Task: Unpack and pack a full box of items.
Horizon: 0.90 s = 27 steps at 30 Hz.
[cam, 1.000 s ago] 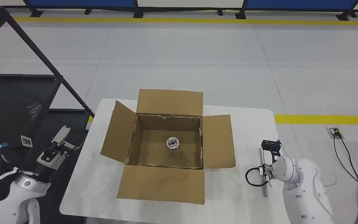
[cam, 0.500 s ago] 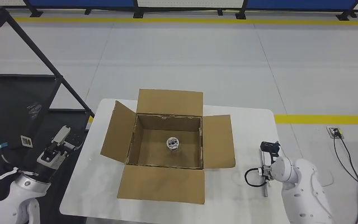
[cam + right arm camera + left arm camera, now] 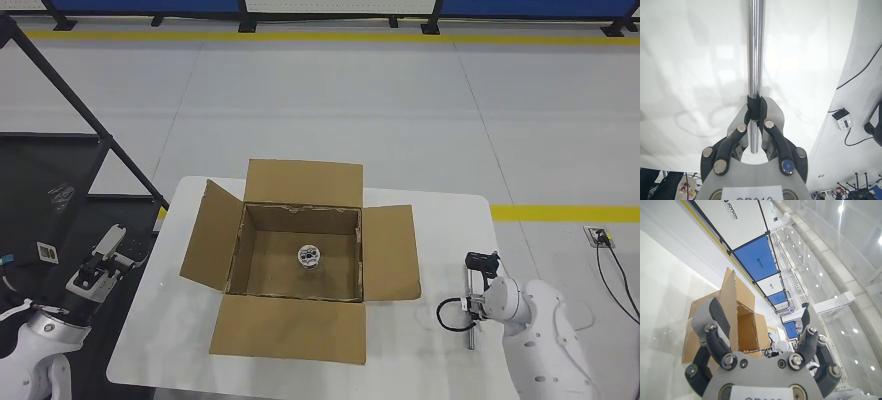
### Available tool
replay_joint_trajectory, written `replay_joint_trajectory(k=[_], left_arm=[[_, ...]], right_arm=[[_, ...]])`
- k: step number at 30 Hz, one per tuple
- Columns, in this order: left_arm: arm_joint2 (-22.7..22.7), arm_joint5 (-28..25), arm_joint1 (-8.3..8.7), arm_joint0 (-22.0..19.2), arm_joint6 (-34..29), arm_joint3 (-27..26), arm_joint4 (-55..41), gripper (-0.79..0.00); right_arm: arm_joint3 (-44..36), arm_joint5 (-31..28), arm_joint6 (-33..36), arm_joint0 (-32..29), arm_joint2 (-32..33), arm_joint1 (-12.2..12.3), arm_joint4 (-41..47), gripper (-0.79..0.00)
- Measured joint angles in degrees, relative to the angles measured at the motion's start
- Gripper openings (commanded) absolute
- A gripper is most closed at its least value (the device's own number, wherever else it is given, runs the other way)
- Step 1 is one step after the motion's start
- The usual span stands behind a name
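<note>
An open cardboard box (image 3: pixel 300 262) stands in the middle of the white table (image 3: pixel 440 230), all four flaps folded out. One small round item (image 3: pixel 309 256) lies on its floor. My right gripper (image 3: pixel 754 110) is shut on a shiny metal rod (image 3: pixel 755 47), low over the table to the right of the box; from above the right gripper (image 3: pixel 472 302) and the rod (image 3: pixel 467 336) sit near the table's front right corner. My left gripper (image 3: pixel 762 315) is open and holds nothing, off the table's left edge, facing the box (image 3: pixel 745 323); from above the left gripper (image 3: pixel 108 248) is left of the table.
A black cable loop (image 3: pixel 446 316) hangs beside the right wrist. A black frame (image 3: pixel 110 150) stands at the left, beyond the table. Bare table surface lies to the right of the box and along its left side.
The right gripper has closed on its rod. The left arm and the box have not moved.
</note>
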Motion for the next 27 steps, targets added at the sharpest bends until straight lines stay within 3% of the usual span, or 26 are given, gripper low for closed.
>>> replay_joint_trajectory(k=[4, 8, 11, 15, 20, 27], left_arm=[[0.0, 0.0, 0.0, 0.0, 0.0, 0.0, 0.0, 0.0], [0.0, 0.0, 0.0, 0.0, 0.0, 0.0, 0.0, 0.0], [0.0, 0.0, 0.0, 0.0, 0.0, 0.0, 0.0, 0.0], [0.0, 0.0, 0.0, 0.0, 0.0, 0.0, 0.0, 0.0], [0.0, 0.0, 0.0, 0.0, 0.0, 0.0, 0.0, 0.0], [0.0, 0.0, 0.0, 0.0, 0.0, 0.0, 0.0, 0.0]], right_arm=[[-5.55, 0.68, -1.57, -0.65, 0.57, 0.1, 1.36, -0.785], [-17.21, 2.83, -2.61, -1.93, -0.04, 0.09, 0.79, -0.785], [-28.45, 4.57, -3.4, -2.29, -2.53, -0.14, -0.16, -0.785], [-36.62, 4.51, -4.07, 0.56, -8.18, -0.65, -0.15, -0.785], [-33.33, 2.0, -4.78, 8.46, -18.91, -1.98, 3.74, -0.785], [-13.89, -0.9, -9.54, 23.41, -36.28, -6.02, 12.11, -0.785]])
